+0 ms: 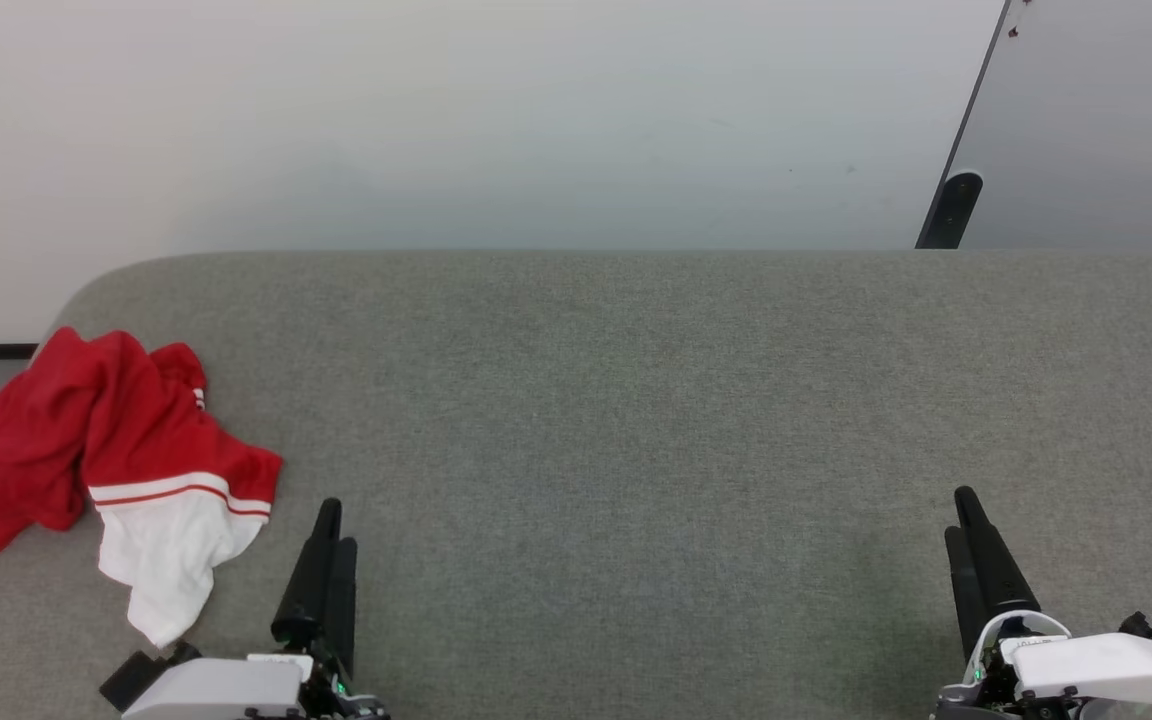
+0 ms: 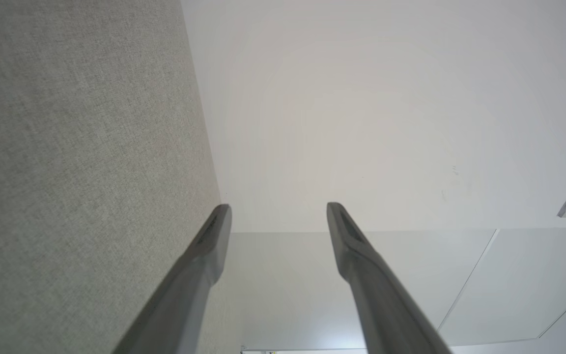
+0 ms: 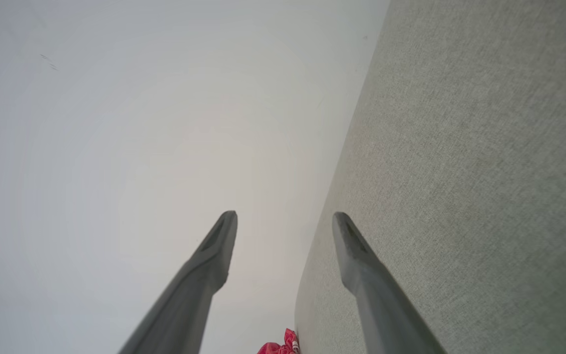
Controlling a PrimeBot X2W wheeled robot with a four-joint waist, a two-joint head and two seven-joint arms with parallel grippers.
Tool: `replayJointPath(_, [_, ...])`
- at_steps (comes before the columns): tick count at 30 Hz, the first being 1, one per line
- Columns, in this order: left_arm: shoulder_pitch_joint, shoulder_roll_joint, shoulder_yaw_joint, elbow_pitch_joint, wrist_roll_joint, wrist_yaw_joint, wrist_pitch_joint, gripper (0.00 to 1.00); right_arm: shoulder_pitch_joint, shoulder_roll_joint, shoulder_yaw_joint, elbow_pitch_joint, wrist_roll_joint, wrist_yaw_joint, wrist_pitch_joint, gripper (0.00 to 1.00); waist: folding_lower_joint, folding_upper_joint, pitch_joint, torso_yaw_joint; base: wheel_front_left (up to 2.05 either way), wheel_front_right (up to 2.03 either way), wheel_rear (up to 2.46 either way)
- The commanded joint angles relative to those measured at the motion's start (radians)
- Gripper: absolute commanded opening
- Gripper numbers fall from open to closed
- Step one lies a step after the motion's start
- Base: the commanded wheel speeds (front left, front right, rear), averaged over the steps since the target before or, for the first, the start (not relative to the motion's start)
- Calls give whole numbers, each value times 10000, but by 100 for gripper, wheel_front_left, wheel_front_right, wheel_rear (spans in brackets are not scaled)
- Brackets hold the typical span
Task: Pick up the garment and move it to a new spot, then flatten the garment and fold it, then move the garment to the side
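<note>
**Head view: garment lies off to the left, nearest the left hand**

Head view puts the garment [image 1: 106, 440] crumpled at the far left end of the grey fabric-covered counter [image 1: 636, 420]. Its red bulk lies toward the edge, and a white sleeve with stripe trim trails toward the near side. The heap runs roughly left to right; its leftmost red part seems to hang over the counter's end, though the frame cuts it off there.

The left hand [image 1: 336, 525] sits just right of the white sleeve, near but apart from it. The right hand [image 1: 958, 512] is well apart, at the other end, so the reach most likely falls to the left arm, going left and slightly forward.

From the head, each pair of fingers is seen nearly edge-on and looks almost closed. The wrist views settle it: the left hand [image 2: 279, 207] and right hand [image 3: 284, 215] both stand apart, holding nothing. Right wrist view also catches a scrap of the garment [image 3: 280, 346] at its bottom edge.
</note>
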Motion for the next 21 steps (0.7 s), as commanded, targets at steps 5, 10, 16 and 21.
replayJointPath(5, [-25,110,-135,-335,91,-23,-175,100,-57,-49,210,-231,-284,-1,-228,100,0,0,-12,-4,0,0,0])
replayJointPath(10, [12,176,-218,-471,158,-26,-312,100,-50,-52,327,-261,-582,-1,-397,100,0,0,-28,-11,0,0,0])
replayJointPath(16, [91,344,-347,-573,399,-29,-516,100,-34,-56,394,-274,-1129,-2,-582,100,0,0,-60,-23,0,0,0])
replayJointPath(21, [139,601,-514,-493,1096,-31,-811,100,-16,-58,348,-236,-2011,-2,-737,100,0,0,-95,-38,0,0,0])
